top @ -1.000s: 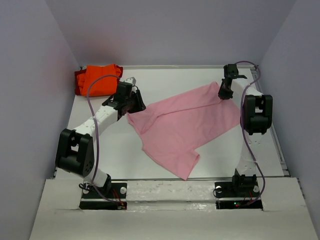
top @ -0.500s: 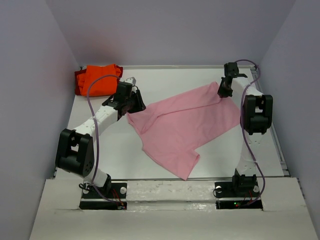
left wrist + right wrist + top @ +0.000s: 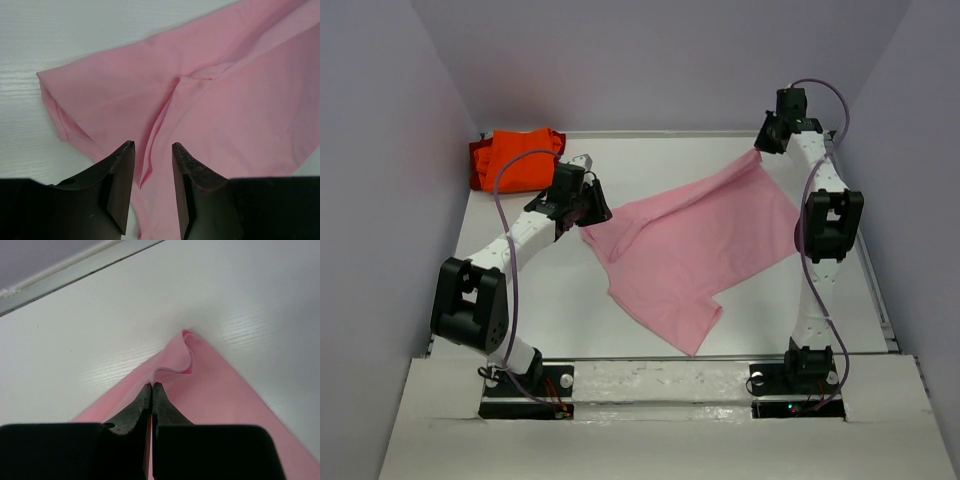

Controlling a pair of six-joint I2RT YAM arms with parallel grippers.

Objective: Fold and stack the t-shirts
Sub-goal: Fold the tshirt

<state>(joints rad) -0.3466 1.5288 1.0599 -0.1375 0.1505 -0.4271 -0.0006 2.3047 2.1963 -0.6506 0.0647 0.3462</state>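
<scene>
A light pink t-shirt point(image 3: 690, 245) lies spread across the middle of the white table. My right gripper point(image 3: 765, 140) is shut on its far right corner and holds that corner lifted off the table near the back wall. The right wrist view shows the pinched corner of the t-shirt point(image 3: 220, 390) curling just past the closed gripper point(image 3: 152, 385). My left gripper point(image 3: 592, 212) is open, low over the shirt's left sleeve end. A crease of the pink t-shirt point(image 3: 225, 90) runs between the left gripper's point(image 3: 152, 146) spread fingers. Folded orange t-shirts point(image 3: 515, 158) sit in the far left corner.
Grey walls enclose the table point(image 3: 540, 300) on three sides. A metal rail point(image 3: 75, 270) runs along the back edge close to my right gripper. The orange pile lies just behind my left arm.
My right gripper has shut on the pink shirt's far corner and risen toward the back wall, lifting it. The shirt has slid slightly right. The left arm has stayed put.
</scene>
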